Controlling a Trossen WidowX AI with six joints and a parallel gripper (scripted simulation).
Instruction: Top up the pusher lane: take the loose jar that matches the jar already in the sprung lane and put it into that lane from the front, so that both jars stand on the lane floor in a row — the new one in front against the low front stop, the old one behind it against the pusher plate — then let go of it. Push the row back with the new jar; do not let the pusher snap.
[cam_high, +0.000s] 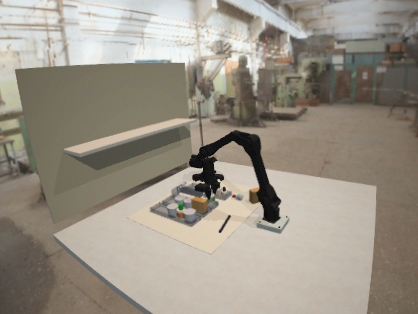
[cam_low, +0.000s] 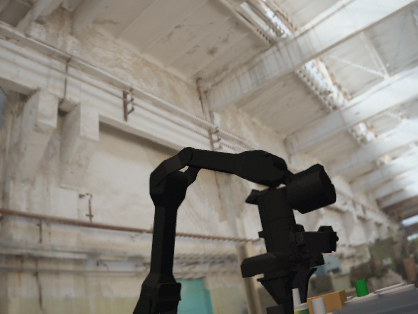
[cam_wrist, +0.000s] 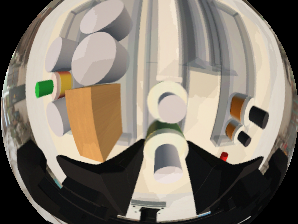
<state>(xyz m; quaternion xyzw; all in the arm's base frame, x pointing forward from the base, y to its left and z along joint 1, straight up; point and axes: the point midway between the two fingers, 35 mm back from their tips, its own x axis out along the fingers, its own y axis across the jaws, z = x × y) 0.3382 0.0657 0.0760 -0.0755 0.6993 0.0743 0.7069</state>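
My gripper (cam_high: 209, 192) (cam_low: 294, 300) (cam_wrist: 165, 144) is shut on a white jar with a green band (cam_wrist: 166, 160) (cam_low: 296, 296). It holds the jar upright at the front mouth of the grey sprung lane (cam_wrist: 190, 50) (cam_high: 190, 188). A matching white jar (cam_wrist: 169, 104) stands in the lane just beyond the held one; I cannot tell whether the two touch. The pusher plate is not clear in any view.
A tan box (cam_wrist: 93, 123) (cam_high: 200, 204) (cam_low: 327, 300) stands close on the left, with grey cylinders (cam_wrist: 100, 59) (cam_high: 190, 215) and a green-capped item (cam_wrist: 45, 87) (cam_high: 180, 205) (cam_low: 361, 287) behind it. Brown jars (cam_wrist: 237, 106) and a red piece (cam_wrist: 224, 156) lie right. A black pen (cam_high: 224, 223) lies on the mat (cam_high: 200, 240).
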